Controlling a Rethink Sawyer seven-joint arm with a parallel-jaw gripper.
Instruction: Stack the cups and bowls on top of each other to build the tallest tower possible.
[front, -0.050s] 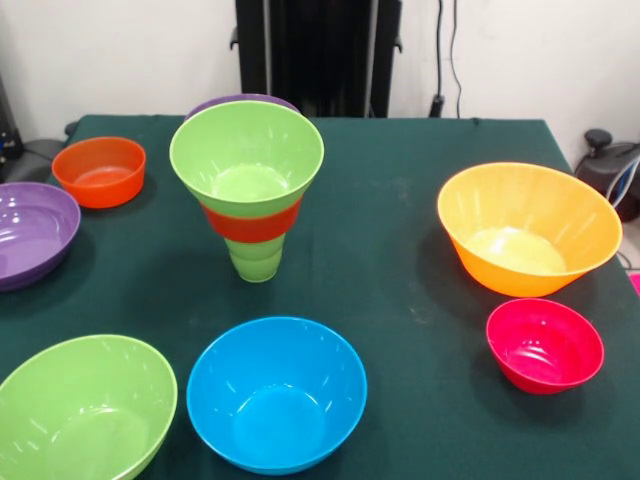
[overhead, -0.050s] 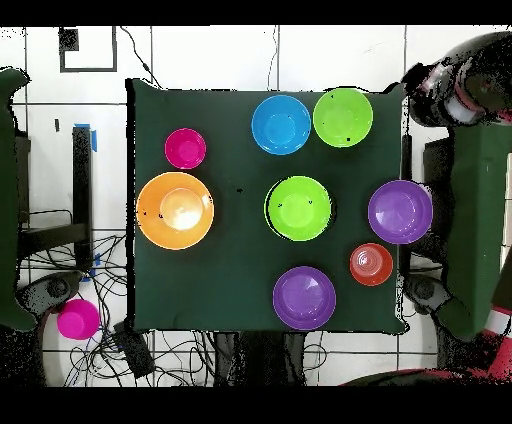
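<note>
The tower (front, -0.050s: 248, 190) stands mid-table: a light-green cup (front, -0.050s: 256, 258) at the base, an orange-red bowl (front, -0.050s: 250, 222) in it and a lime-green bowl (front, -0.050s: 247, 160) on top; from overhead only the green rim (overhead, -0.050s: 298, 208) shows. Loose around it are a blue bowl (front, -0.050s: 276, 393), a lime-green bowl (front, -0.050s: 85, 410), two purple bowls (front, -0.050s: 30, 232) (front, -0.050s: 240, 102), a small orange-red bowl (front, -0.050s: 99, 171), a large orange bowl (front, -0.050s: 528, 228) and a pink-red bowl (front, -0.050s: 545, 345). No gripper shows in the front view.
The dark green tablecloth (overhead, -0.050s: 240, 250) covers the table to its edges. Red and black arm parts (overhead, -0.050s: 458, 85) sit off the table's right side in the overhead view. A pink round object (overhead, -0.050s: 78, 319) and cables lie on the floor.
</note>
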